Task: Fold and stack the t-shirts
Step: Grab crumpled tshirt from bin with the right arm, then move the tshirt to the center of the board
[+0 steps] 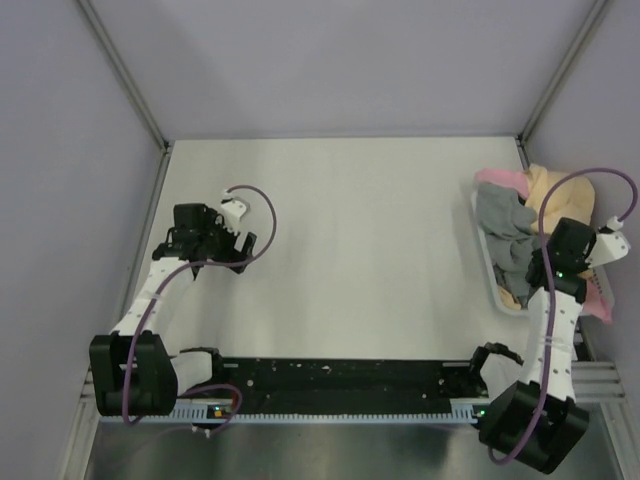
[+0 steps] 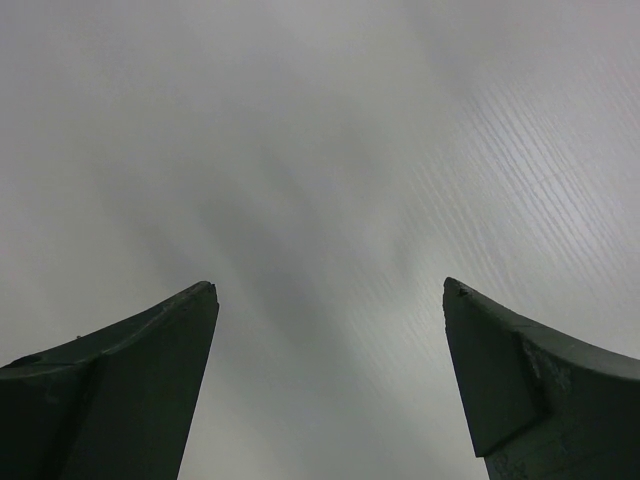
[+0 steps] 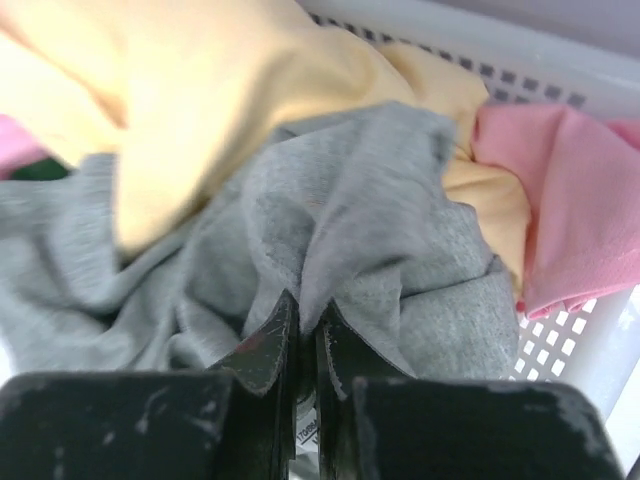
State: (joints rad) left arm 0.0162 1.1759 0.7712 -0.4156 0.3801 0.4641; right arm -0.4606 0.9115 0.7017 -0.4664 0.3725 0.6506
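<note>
Left arm (image 1: 150, 290): held over the bare left part of the bench (image 1: 370, 250), well apart from the clothes, probably waiting for a shirt to arrive.
Left jaws: wide apart and holding nothing; only bench surface shows between them.
Basket (image 1: 487, 262): white and latticed, at the right edge of the bench; it holds all the t-shirts in one crumpled heap.
Grey t-shirt (image 3: 380, 200): lies uppermost on the heap's left side, so it is the easiest to reach.
Right jaws: closed narrow on a raised fold of the grey t-shirt, a high grip likely meant to lift it free of its neighbours.
Yellow t-shirt (image 3: 200, 80), pink t-shirt (image 3: 560, 200): beside and partly under the grey one.
Hidden: from above, the right arm (image 1: 550, 320) covers the grip. Which part of the shirt is pinched cannot be told. A dark scrap (image 3: 40, 170) at the left edge of the right wrist view may be a green shirt.
</note>
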